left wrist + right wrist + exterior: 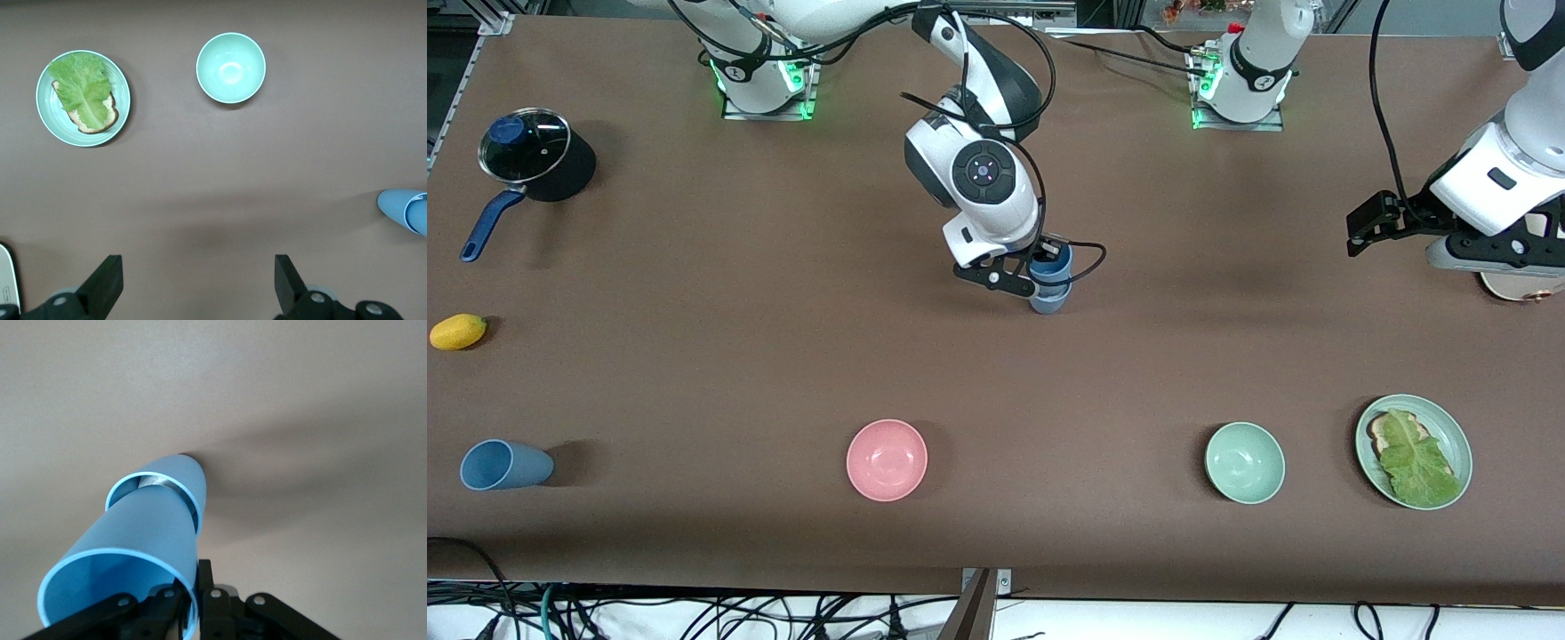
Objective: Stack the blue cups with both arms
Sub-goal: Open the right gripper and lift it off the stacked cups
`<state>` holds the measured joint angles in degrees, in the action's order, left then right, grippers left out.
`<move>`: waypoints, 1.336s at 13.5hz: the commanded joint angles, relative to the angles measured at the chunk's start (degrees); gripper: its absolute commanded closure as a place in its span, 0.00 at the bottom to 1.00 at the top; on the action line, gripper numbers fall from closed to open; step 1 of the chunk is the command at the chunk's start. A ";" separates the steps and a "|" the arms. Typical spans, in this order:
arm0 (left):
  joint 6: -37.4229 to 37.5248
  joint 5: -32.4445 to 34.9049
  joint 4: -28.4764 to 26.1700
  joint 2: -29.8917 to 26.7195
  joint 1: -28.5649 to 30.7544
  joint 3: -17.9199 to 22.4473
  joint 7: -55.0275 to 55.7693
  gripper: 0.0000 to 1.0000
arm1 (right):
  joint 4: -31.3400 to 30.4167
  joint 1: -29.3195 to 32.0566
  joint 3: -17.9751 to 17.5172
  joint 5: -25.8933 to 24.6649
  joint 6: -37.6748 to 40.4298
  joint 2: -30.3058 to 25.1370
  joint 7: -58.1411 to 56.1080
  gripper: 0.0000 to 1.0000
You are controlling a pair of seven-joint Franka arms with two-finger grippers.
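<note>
Lying blue cup point(505, 465): was on its side down by the front edge, at the right arm's end of the table, mouth facing that end.
Pink bowl point(887, 460): sat in the same front row, roughly mid-table, upright.
Mint-green bowl point(1245, 462): same row again, further toward the left arm's end.
Green plate point(1458, 436): just beside the mint bowl at the left arm's end, with a slice of toast point(1383, 434) and a lettuce leaf point(1416, 460) on it.
Yellow fruit point(458, 332): farther back than the lying cup, at the right arm's end.
Stacked cups: mid-table, farther from the camera than the bowls. The upper blue cup point(1052, 264) was partly down inside the lower blue cup point(1048, 300), which stood on the table. The right wrist view showed the upper cup point(127, 550) nosed into the lower one point(177, 477).
Right gripper point(1040, 267): was clamped onto the rim of the upper cup, one finger inside and one outside.
Left gripper point(1485, 249): hung over the left arm's end of the table, fingers point(107, 280) spread wide with nothing in them, arm waiting.
Saucepan point(538, 156): dark, glass lid, blue handle, farthest back at the right arm's end.
</note>
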<state>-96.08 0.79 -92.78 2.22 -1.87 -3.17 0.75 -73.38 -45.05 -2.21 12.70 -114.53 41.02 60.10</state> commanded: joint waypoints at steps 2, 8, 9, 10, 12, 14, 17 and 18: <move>0.89 -0.79 0.32 -0.11 0.46 0.18 -1.45 0.00 | 2.19 -0.48 0.02 0.31 0.53 0.81 0.89 0.00; 1.16 -0.97 0.49 -0.20 0.64 0.35 -4.71 0.00 | 2.54 1.62 0.72 0.13 1.50 -1.56 0.01 0.00; 1.16 -0.97 0.49 -0.11 0.64 0.35 -4.71 0.00 | 2.54 3.02 0.72 0.22 3.33 -1.82 -0.86 0.00; 1.16 -0.97 0.49 -0.11 0.64 0.35 -4.71 0.00 | 2.54 4.08 0.89 0.22 5.96 -3.39 -2.61 0.00; 1.42 -0.97 0.41 -0.20 0.73 0.53 -4.80 0.00 | 2.11 7.33 0.72 -0.13 10.88 -6.12 -7.96 0.00; 1.42 -0.97 0.49 -0.20 0.73 0.53 -4.80 0.00 | 1.93 8.48 4.91 -0.14 18.68 -7.62 -15.68 0.00; 1.42 -0.97 0.49 -0.11 0.73 0.53 -4.79 0.00 | -2.44 8.48 13.09 -0.22 23.12 -10.95 -25.54 0.00; 1.42 -0.97 0.49 -0.20 0.73 0.53 -4.80 0.00 | -4.64 8.48 15.46 -0.31 23.03 -12.44 -27.91 0.00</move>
<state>-95.59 0.79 -92.79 2.23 -1.51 -2.67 -2.59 -72.44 -36.09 9.81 12.56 -91.69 32.29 36.60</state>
